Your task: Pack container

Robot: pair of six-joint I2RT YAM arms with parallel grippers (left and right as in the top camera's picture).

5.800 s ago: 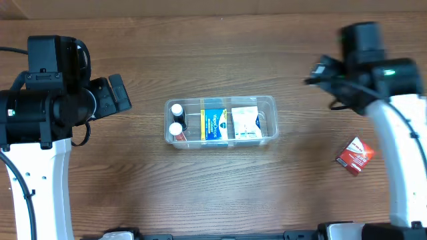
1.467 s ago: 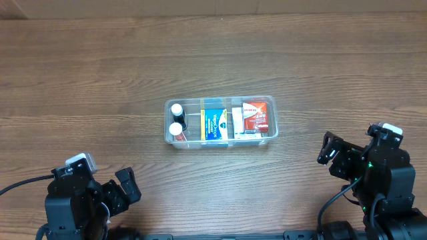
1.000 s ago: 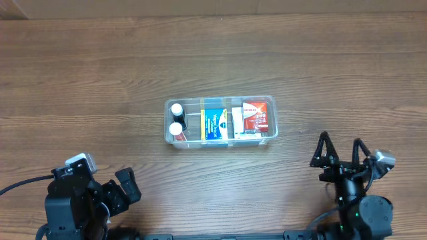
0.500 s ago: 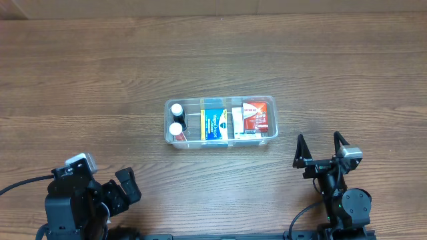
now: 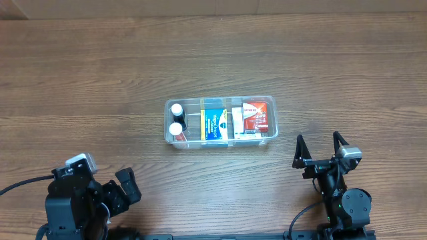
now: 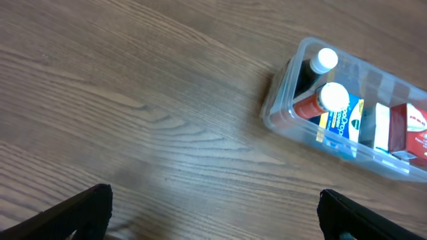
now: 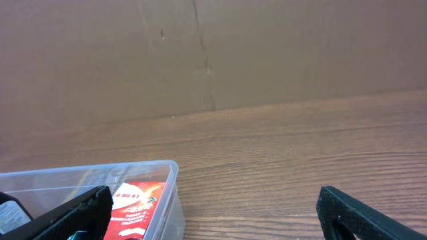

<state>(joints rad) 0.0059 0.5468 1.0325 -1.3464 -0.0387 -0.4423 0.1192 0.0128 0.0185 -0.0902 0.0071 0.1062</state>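
The clear container (image 5: 221, 138) sits mid-table. It holds two white-capped bottles (image 5: 176, 119), a blue box (image 5: 215, 124), a white box (image 5: 238, 124) and a red box (image 5: 255, 115). The left wrist view shows the container (image 6: 283, 120) at upper right and the right wrist view shows it (image 7: 163, 193) at lower left with the red box (image 7: 137, 200) inside. My left gripper (image 5: 127, 187) is open and empty at the front left. My right gripper (image 5: 320, 148) is open and empty at the front right, apart from the container.
The wooden table (image 5: 100, 80) carries only the container. A brown wall (image 7: 213, 53) rises behind the table's far edge in the right wrist view. Both arm bases sit at the front edge.
The red box, earlier on the table at right, now lies in the container's right end. Both arms have drawn back to the front edge; the right gripper turned toward the table's far edge.
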